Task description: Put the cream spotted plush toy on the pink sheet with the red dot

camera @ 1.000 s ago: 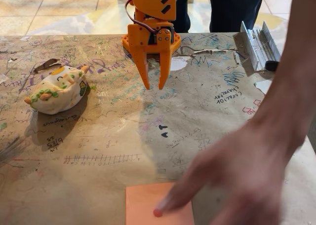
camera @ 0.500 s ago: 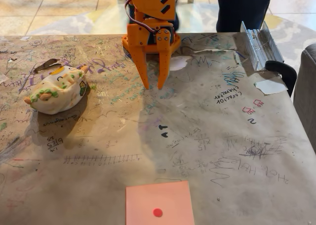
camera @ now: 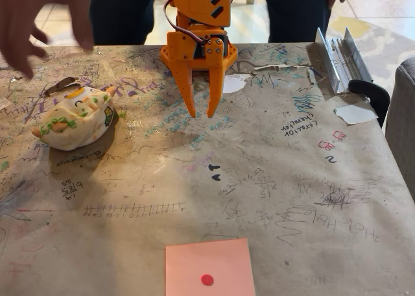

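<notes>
scribbled paper-covered table (camera: 259, 179): plush toy (camera: 74, 117), pink sheet (camera: 209, 268).

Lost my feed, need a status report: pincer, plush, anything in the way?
Pincer slightly open, empty, tips down. Cream spotted plush toy left of it, ungrasped. Pink sheet with red dot bare. Person's hand above plush.

We saw a table (camera: 272, 179) covered in brown paper, scribbled all over with pen marks, numbers and small drawings. At its far right edge lay a clear plastic tray-like piece (camera: 338, 59), tilted, with a black rounded bar (camera: 371, 91) just beside it. A white scrap of paper (camera: 355, 113) rested near that bar. A small dark torn scrap (camera: 59, 84) lay at the far left. Beyond the table we noticed a tiled floor (camera: 376, 10) and a person's dark trouser legs (camera: 295, 13).
</notes>
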